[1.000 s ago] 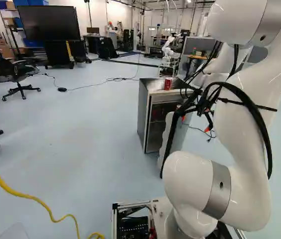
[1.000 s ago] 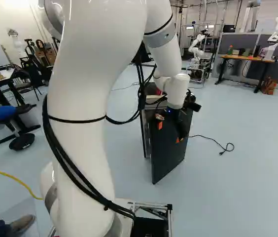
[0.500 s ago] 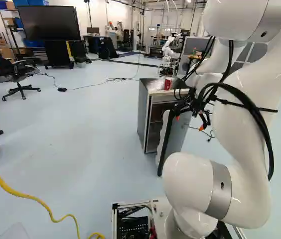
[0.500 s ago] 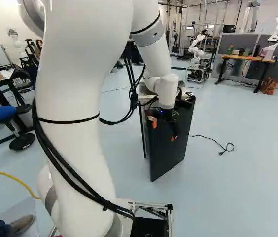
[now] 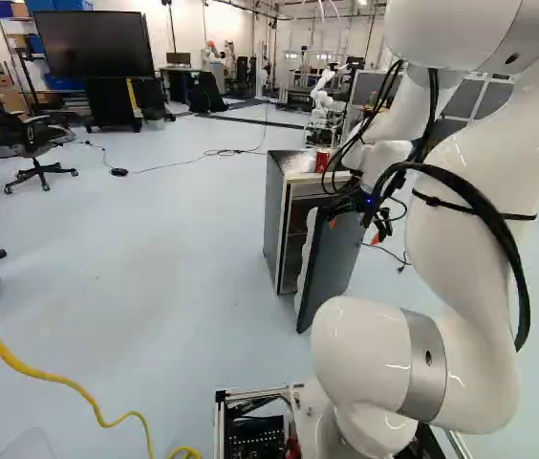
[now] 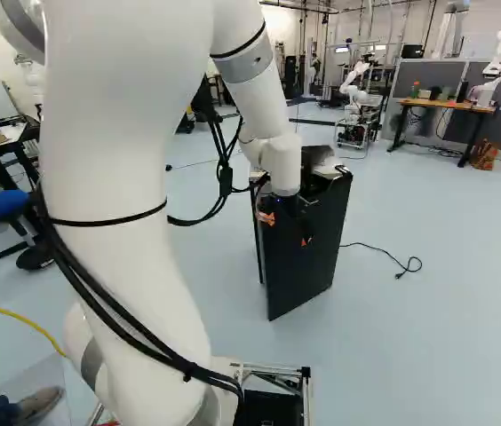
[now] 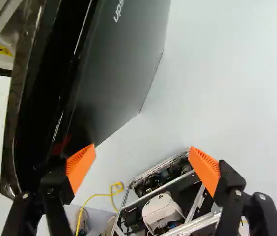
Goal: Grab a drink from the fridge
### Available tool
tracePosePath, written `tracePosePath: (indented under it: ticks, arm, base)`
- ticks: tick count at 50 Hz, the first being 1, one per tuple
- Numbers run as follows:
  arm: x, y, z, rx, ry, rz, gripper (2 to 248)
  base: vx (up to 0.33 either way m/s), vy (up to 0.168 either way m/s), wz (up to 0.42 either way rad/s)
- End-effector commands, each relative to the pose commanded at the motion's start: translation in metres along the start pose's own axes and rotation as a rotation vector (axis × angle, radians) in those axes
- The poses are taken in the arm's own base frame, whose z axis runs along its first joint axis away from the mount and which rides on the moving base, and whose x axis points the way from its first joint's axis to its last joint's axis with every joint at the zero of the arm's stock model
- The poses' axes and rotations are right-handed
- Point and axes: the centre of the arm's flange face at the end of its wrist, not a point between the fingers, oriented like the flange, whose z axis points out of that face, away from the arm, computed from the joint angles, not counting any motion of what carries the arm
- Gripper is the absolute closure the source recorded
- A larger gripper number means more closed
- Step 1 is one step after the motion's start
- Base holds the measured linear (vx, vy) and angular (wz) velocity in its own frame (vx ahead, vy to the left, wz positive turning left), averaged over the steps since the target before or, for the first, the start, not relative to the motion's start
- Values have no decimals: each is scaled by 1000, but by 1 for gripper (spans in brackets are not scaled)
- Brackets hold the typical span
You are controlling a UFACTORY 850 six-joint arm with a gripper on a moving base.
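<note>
I log the gripper open, one finger just beside the ajar door. Red can sits atop the fridge, left of the gripper.

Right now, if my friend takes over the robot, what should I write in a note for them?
Gripper: open, nothing held, by the top of the fridge door. Whether it touches the door, I can't tell.
Things: the fridge stands ahead of the base, with a red can on top. I can't make out any drinks inside.
Done: the door stands open.
Left: the door is not shut yet; the red can is probably the drink, already taken out. Probably go on pushing the door shut.
</note>
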Motion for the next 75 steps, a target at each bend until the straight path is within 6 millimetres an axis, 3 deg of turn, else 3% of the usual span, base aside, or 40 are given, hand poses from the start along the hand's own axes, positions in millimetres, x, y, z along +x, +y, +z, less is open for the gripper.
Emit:
tracePosePath:
  ticks: [39, 75]
  arm:
    - [-27, -51, -9, 48, 219, -120, 3]
    - [-19, -69, -13, 78, 380, -149, 3]
  base:
    - [0, 0, 0]
    - [0, 0, 0]
